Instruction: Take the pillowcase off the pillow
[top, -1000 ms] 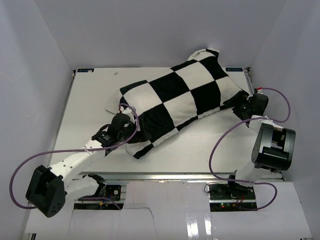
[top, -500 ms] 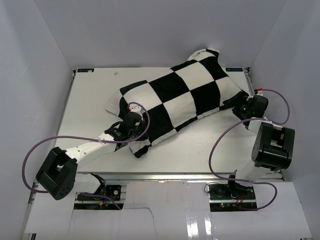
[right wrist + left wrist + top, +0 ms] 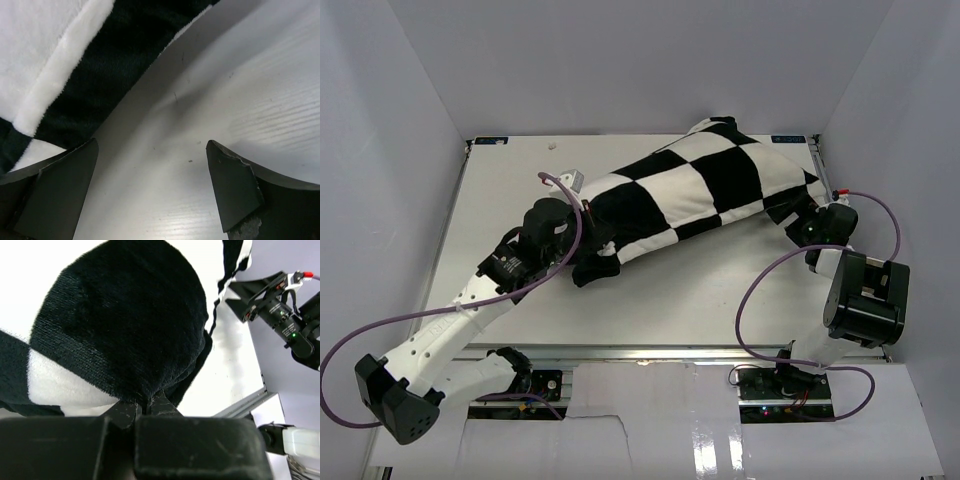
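The black-and-white checked pillowcase (image 3: 700, 185) lies slantwise across the white table (image 3: 720, 290), bulging with what fills it. The pillow itself is hidden inside. My left gripper (image 3: 584, 258) is shut on a bunched black corner at the pillowcase's near-left end; in the left wrist view the plush fabric (image 3: 125, 315) is pinched between the closed fingers of the gripper (image 3: 142, 405). My right gripper (image 3: 798, 222) stands open at the far-right end, low over the table. In the right wrist view the gripper (image 3: 151, 150) holds nothing, and the pillowcase edge (image 3: 75, 75) lies just ahead of the left finger.
Grey enclosure walls close in the table on the left, back and right. A metal rail (image 3: 670, 352) runs along the near edge. Purple cables loop from both arms. The right arm (image 3: 280, 315) shows at the top right of the left wrist view.
The left gripper closed on the pillowcase's near-left corner and the arm rose. The pillowcase drew out longer and narrower and shifted toward the back right. The right gripper barely moved.
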Robot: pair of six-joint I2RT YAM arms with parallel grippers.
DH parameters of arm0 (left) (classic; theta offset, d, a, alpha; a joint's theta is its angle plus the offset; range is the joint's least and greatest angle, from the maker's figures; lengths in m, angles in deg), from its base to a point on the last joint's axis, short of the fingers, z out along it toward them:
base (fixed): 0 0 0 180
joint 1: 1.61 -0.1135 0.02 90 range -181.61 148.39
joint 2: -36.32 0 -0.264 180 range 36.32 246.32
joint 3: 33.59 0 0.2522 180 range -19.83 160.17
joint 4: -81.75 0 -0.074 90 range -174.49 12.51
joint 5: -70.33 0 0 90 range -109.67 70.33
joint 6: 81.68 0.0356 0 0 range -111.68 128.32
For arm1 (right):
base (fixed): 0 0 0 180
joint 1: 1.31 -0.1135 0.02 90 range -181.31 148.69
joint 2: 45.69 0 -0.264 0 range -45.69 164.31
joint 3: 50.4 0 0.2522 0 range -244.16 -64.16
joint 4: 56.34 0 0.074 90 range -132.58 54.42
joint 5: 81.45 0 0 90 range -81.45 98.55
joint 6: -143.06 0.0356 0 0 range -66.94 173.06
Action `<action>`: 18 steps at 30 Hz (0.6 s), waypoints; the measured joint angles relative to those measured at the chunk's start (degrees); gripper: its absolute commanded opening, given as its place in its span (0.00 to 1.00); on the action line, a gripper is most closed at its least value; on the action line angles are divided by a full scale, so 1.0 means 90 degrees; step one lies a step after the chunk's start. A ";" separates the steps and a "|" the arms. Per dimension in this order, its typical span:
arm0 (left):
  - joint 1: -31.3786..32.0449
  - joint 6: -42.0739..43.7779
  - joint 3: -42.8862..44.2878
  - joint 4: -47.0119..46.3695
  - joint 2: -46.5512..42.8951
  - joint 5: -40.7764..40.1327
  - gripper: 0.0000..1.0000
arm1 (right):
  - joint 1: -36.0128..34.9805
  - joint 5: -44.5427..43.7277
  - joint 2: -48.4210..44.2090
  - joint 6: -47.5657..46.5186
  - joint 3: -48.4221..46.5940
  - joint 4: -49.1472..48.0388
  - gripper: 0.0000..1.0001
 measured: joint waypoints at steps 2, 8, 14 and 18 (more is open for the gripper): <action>0.0000 -0.0066 -0.0002 0.0172 -0.0046 0.0083 0.00 | 0.0027 0.0015 -0.0005 0.0090 0.0022 -0.0189 0.95; 0.0000 -0.0204 -0.0007 0.0442 -0.0092 0.0136 0.00 | 0.0044 0.0036 -0.0143 0.0508 0.0066 -0.0690 0.95; 0.0000 -0.0233 -0.0007 0.0466 -0.0100 0.0211 0.00 | 0.0049 0.0148 -0.0070 0.1115 0.0100 -0.1464 0.98; 0.0000 -0.0277 -0.0007 0.0466 -0.0100 0.0255 0.00 | 0.0049 0.0236 0.0347 0.1450 0.0039 -0.1977 0.99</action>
